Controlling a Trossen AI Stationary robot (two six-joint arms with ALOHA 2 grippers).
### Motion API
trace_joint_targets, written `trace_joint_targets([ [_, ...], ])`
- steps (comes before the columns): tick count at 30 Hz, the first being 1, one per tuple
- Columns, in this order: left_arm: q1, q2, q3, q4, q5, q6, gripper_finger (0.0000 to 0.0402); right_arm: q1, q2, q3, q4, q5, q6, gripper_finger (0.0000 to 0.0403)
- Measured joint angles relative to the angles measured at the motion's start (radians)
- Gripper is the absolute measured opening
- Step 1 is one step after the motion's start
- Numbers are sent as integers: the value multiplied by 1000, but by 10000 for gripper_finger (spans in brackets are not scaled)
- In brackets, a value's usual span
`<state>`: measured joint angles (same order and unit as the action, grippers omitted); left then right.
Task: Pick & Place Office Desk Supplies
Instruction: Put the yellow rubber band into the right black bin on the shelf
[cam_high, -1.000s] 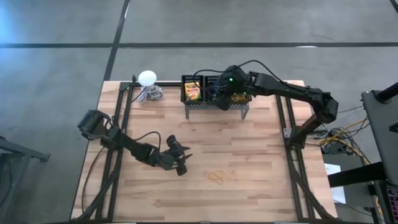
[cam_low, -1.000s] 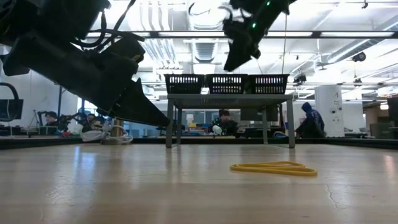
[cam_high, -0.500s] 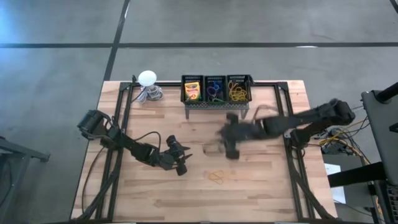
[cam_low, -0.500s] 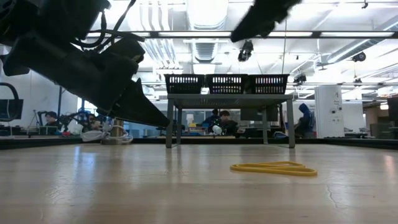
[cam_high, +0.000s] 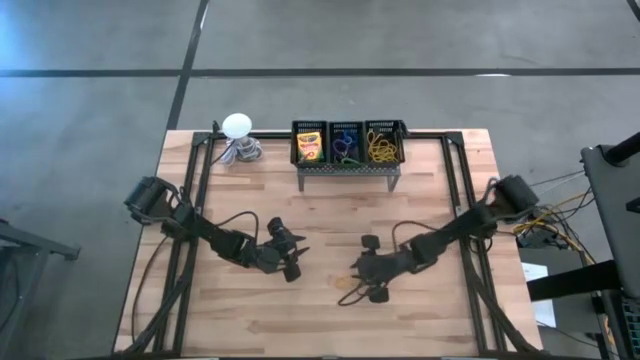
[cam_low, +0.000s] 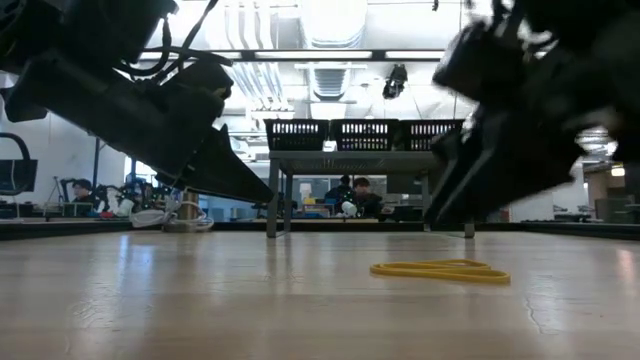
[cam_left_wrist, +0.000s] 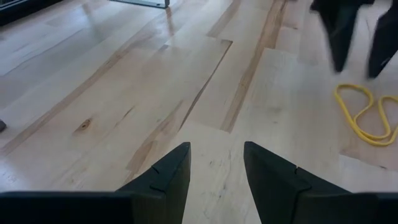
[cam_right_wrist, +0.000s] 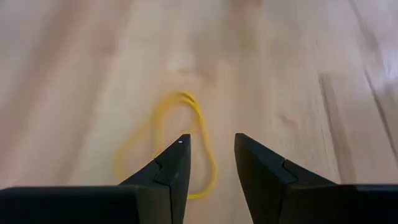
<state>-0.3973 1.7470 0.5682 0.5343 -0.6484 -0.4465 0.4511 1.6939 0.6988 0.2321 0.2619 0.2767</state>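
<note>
One yellow rubber band (cam_right_wrist: 165, 146) lies flat on the wooden table, near the middle toward the near edge (cam_high: 348, 288). My right gripper (cam_right_wrist: 211, 149) hovers open just above and behind it (cam_high: 358, 278), tilted down, touching nothing. My left gripper (cam_high: 298, 263) waits open to the band's left, also with nothing between its fingers (cam_left_wrist: 214, 155). At the far edge a black three-bin rack (cam_high: 348, 168) holds a crayon box (cam_high: 309, 146), coloured rings (cam_high: 345, 146) and yellow rubber bands (cam_high: 383, 147).
A white ball-shaped object on a coiled grey base (cam_high: 238, 140) stands at the far left corner. Black frame rails (cam_high: 200, 180) run along the table's left and right sides. Bare wood lies around the band (cam_low: 440, 270).
My right gripper has swung from above the rack at the far edge toward the near edge and down, tipping its fingers downward, and now hangs low over the rubber band on the table. The band has stayed where it was.
</note>
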Motion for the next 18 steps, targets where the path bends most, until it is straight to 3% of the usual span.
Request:
trace_joint_targets([
  [7, 0, 0, 0, 1, -3, 0, 156, -10, 131, 48, -19, 3, -3, 111],
  [14, 0, 0, 0, -7, -3, 0, 156, -10, 109, 44, -132, -5, 9, 24],
  [18, 0, 0, 0, -8, -3, 0, 156, -5, 106, 35, -140, -23, 11, 11],
])
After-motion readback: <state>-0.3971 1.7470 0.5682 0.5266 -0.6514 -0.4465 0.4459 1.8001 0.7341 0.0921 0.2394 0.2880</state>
